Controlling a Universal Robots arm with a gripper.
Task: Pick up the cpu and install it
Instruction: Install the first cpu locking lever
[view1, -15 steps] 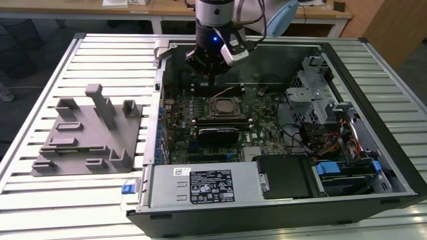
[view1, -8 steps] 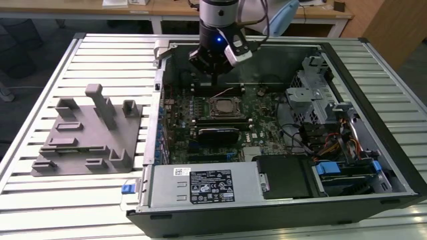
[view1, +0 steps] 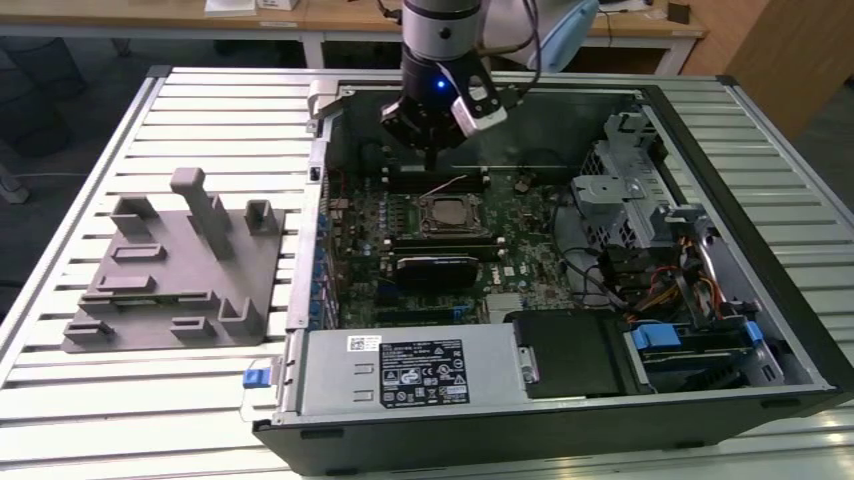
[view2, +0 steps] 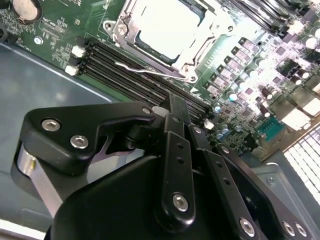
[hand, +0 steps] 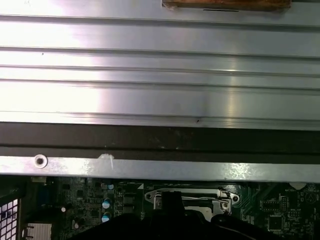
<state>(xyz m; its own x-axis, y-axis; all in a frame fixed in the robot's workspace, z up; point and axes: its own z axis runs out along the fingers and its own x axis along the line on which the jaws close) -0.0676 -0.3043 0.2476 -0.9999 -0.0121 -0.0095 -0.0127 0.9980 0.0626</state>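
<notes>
Cpu (view2: 167, 30) already sits in the socket (view1: 447, 212), so I judge seating done; gripper (view1: 430, 148) just above, fingers together, empty.

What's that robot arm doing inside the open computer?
It is working on a processor job. The arm's claw hangs over the motherboard inside the open computer case, just behind the socket. In the second wrist view the cpu, a pale silver square, already lies in the socket frame, and the claw holds nothing. The thin wire lever beside the socket looks unlatched. A grey fixture sits on the table at the exterior view's left.
</notes>
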